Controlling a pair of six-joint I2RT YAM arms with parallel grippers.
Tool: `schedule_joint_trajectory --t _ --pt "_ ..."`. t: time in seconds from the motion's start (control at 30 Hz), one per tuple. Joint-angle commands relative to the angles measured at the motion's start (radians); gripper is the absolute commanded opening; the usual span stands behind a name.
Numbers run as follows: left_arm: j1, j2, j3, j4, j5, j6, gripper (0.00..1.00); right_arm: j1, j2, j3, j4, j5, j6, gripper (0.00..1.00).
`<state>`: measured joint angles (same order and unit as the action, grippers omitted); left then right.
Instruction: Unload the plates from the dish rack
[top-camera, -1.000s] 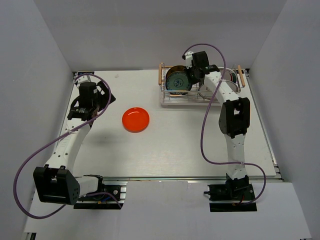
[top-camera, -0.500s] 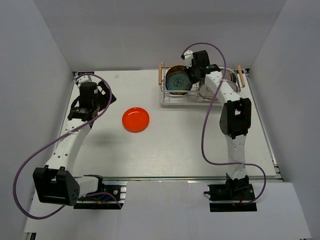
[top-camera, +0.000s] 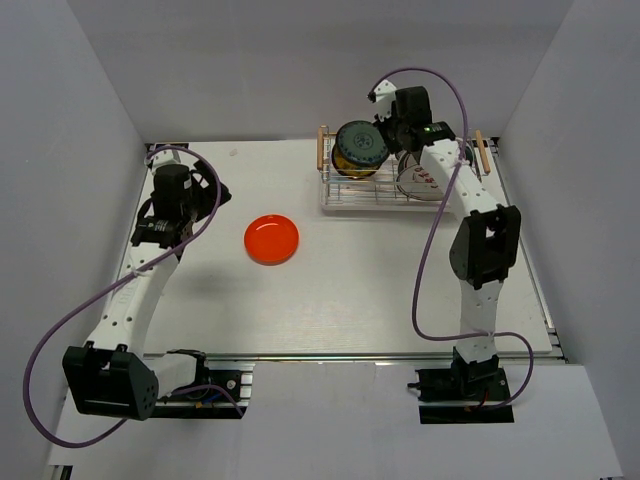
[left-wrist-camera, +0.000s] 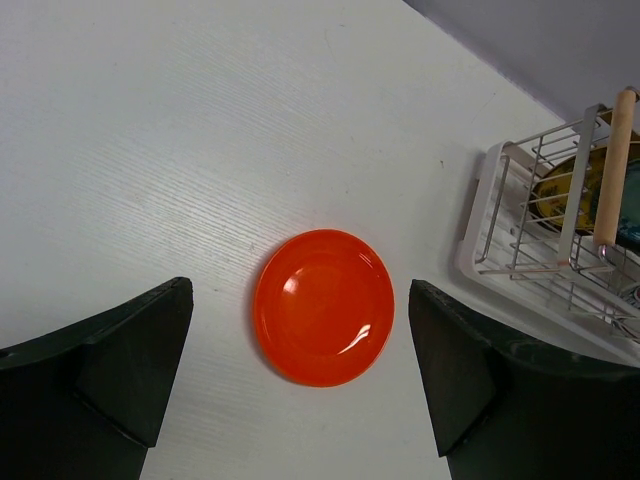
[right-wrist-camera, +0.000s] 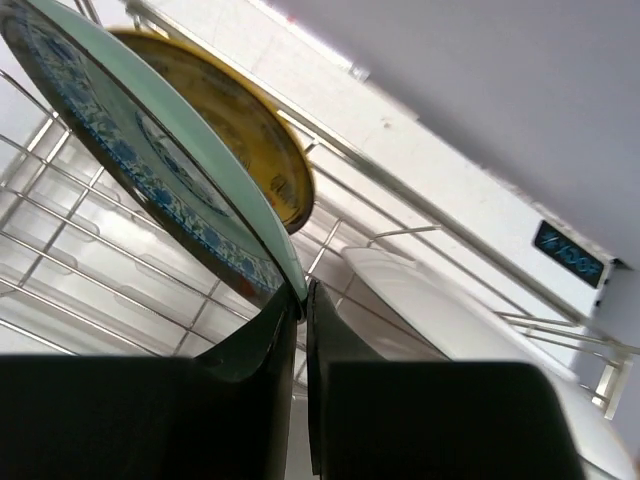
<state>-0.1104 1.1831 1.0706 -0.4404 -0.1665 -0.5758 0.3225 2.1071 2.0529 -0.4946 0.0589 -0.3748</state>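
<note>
At the dish rack (top-camera: 360, 205)'s left end, your right gripper (right-wrist-camera: 300, 292) pinches the blue-patterned plate (right-wrist-camera: 150, 170) by its rim — the plate stands on edge, so pull up along its face; your left gripper (left-wrist-camera: 300, 290), spread wide, hangs well off the rack.

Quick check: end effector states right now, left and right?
Left end effector: open, holding nothing.
Right end effector: closed on the rim of the blue-patterned plate.

Orange-red plate (top-camera: 271, 239), blue-patterned plate (right-wrist-camera: 165, 170), yellow plate (right-wrist-camera: 255, 145), silver rack (top-camera: 360, 197)
</note>
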Motion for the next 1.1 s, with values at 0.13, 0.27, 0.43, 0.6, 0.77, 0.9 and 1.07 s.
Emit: schedule_joint_trajectory --t 0.13,0.27,0.43,0.6,0.77,0.9,1.07 --pt "-0.003 -0.063 -0.001 0.016 0.032 0.011 0.98 0.000 -0.137 0.016 0.033 0.015 -0.013 0.00" --pt "0.006 -0.077 0.000 0.037 0.152 0.042 0.98 0.000 -0.196 0.015 0.019 0.007 0.025 0.00" --pt "0.006 -0.094 -0.017 0.138 0.413 0.102 0.98 -0.002 -0.308 0.012 -0.031 -0.045 0.186 0.00" --pt "-0.005 -0.085 -0.035 0.224 0.574 0.103 0.98 0.000 -0.493 -0.258 0.008 -0.313 0.466 0.00" --pt "-0.005 -0.053 -0.073 0.337 0.740 0.071 0.98 0.013 -0.668 -0.561 0.158 -0.485 0.657 0.00" --pt "-0.014 -0.005 -0.110 0.407 0.853 0.057 0.98 0.053 -0.717 -0.762 0.205 -0.511 0.750 0.00" --pt "-0.063 0.068 -0.152 0.496 0.938 0.034 0.98 0.108 -0.693 -0.815 0.215 -0.567 0.786 0.00"
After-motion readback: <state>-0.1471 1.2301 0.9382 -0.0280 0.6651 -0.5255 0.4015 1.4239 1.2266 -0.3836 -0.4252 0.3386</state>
